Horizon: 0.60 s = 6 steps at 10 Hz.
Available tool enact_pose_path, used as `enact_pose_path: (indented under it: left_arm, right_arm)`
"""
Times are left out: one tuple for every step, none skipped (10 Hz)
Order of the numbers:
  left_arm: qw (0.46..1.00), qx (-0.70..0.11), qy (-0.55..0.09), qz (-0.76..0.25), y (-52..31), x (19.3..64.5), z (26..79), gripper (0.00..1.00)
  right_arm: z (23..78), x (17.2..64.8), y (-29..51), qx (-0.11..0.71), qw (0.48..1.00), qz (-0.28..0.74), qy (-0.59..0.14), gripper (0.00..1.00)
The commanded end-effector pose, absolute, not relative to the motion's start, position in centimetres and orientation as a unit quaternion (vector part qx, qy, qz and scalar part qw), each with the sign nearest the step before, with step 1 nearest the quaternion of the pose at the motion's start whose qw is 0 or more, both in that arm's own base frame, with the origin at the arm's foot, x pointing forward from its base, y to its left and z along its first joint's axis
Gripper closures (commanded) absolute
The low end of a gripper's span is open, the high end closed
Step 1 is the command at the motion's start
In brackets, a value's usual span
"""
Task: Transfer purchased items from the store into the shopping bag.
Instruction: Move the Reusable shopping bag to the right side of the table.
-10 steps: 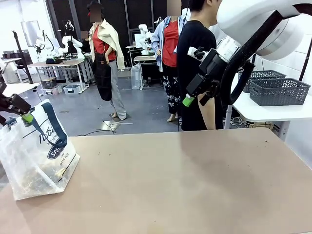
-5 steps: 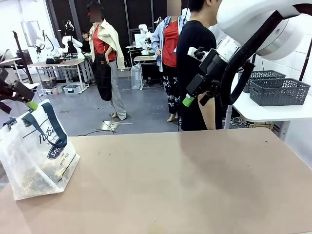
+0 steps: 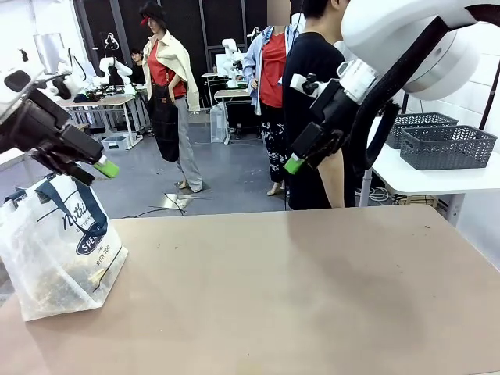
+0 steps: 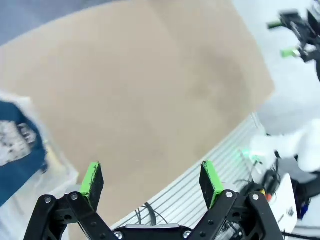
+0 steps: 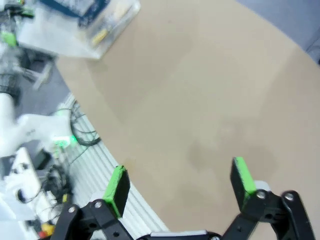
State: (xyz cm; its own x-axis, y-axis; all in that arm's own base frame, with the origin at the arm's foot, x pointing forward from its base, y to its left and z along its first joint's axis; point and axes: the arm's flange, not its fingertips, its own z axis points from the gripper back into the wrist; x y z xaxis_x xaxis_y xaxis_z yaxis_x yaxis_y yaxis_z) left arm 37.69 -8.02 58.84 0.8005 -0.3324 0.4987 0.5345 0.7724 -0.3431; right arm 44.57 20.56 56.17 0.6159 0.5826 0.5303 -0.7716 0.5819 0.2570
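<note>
**Shopping bag stands at the table's left end, both grippers raised and empty**

Shopping bag (image 3: 58,250) is the landmark: a translucent whitish tote with navy strap handles and a navy oval logo, standing on the brown table (image 3: 297,297) at its left end, close to the near-left corner. Its walls are crumpled and something pale and mixed lies in the bottom, too blurred through the plastic to name. In the right wrist view the bag (image 5: 85,22) lies at the top left of the picture, resting on the tabletop; in the left wrist view a navy and white corner of it (image 4: 22,150) shows at the left edge.

Left gripper (image 3: 100,166) hangs in the air just above the bag's top and slightly to its right, not touching the handles. From its own wrist camera the left gripper (image 4: 151,181) has its green pads spread wide with nothing between them, just table surface, a white ribbed rail and black cables beyond.

Right gripper (image 3: 295,162) is well apart from the bag, high above the table's far edge and to the bag's right, in front of a person in a black top (image 3: 312,117) standing across the table. The wrist view shows the right gripper (image 5: 181,184) equally wide apart and holding nothing.

Two dark grey mesh baskets (image 3: 441,144) sit on a white side table far to the right of the bag.
</note>
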Motion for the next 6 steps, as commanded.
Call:
enact_pose_path:
  left_arm:
    - [0.895, -0.279, -0.189, -0.293, -8.0, 37.9, 57.9, 0.0]
    - [0.885, -0.277, -0.187, -0.325, -8.7, 37.6, 56.8, 0.0]
    - [0.874, -0.291, -0.192, -0.338, -8.9, 37.7, 55.8, 0.0]
    - [0.858, -0.303, -0.202, -0.361, -9.2, 37.6, 54.9, 0.0]
    - [0.856, -0.283, -0.241, -0.359, -9.4, 37.8, 53.9, 0.0]
    - [0.871, -0.268, -0.253, -0.325, -9.5, 37.9, 53.5, 0.0]
  right_arm:
    - [54.0, 44.7, 21.0, 0.26, 0.811, 0.467, -0.236, 0.0]
    - [53.2, 45.0, 21.3, 0.266, 0.792, 0.489, -0.252, 0.0]
    - [52.4, 45.4, 21.6, 0.274, 0.77, 0.51, -0.268, 0.0]
    - [51.7, 45.5, 21.6, 0.281, 0.758, 0.528, -0.258, 0.0]
    - [51.1, 46.0, 21.4, 0.279, 0.755, 0.534, -0.258, 0.0]
    - [51.0, 46.5, 21.1, 0.279, 0.766, 0.518, -0.258, 0.0]
